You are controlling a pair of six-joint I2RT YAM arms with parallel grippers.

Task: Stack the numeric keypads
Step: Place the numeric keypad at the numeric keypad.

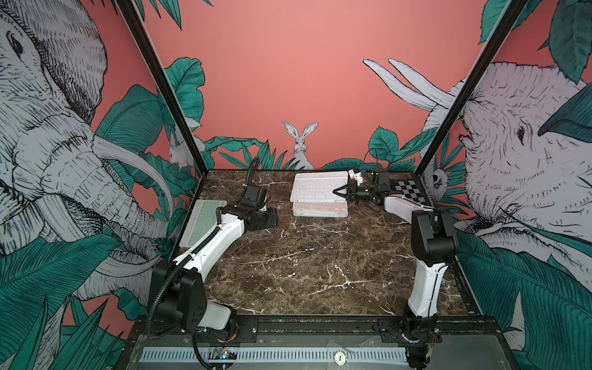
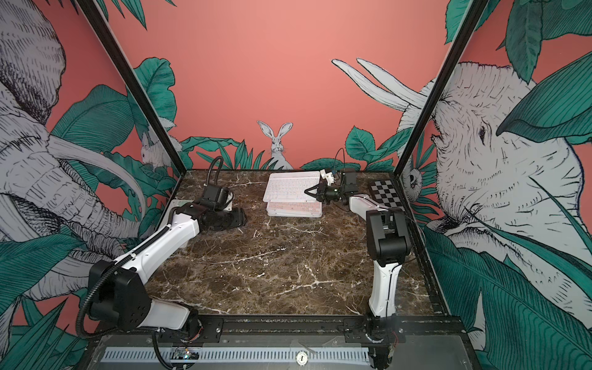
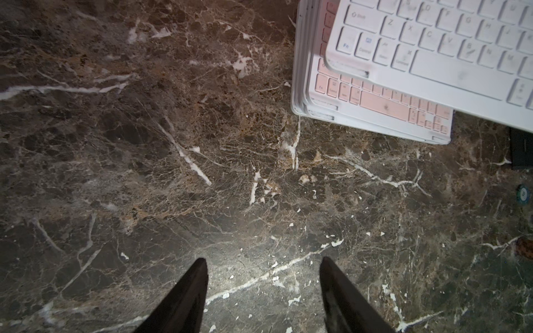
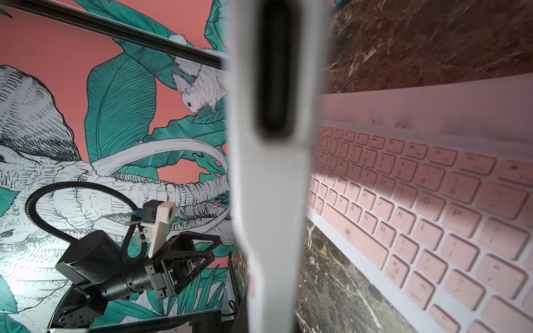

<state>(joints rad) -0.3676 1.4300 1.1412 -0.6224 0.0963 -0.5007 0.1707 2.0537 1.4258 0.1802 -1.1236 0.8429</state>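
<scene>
Right claw (image 1: 335, 191) is pinching the right edge of the white keyboard (image 1: 315, 189). Its jaws are closed on the frame, and that edge is filling the middle of the right wrist view (image 4: 271, 201).

The white keyboard is sitting over the stack (image 1: 320, 213) at the far centre of the marble table (image 1: 304, 272). It's shifted toward the far side, so the near rows of the pink keyboard (image 1: 320, 208) are showing beneath it in both top views (image 2: 294, 209). It's also slightly skewed against the pink one in the left wrist view (image 3: 432, 43). I can't tell whether it's resting on the pink keys or hanging just above them.

The pink keyboard (image 3: 383, 106) is lying on top of the stack, with a few more white frames peeking out at the corner under it. The count isn't readable.

Left claw (image 3: 264, 262) is hanging low over bare marble, left of the stack and well apart from it — fingers spread, nothing between them. In a top view (image 1: 274, 219) it's pointing right, toward the stack.

The green keyboard (image 1: 205, 224) is lying flat at the left edge of the table, partly hidden behind the left arm and not touching the claw.

The checkered board (image 1: 408, 189) is lying flat in the far right corner, behind the right arm.
</scene>
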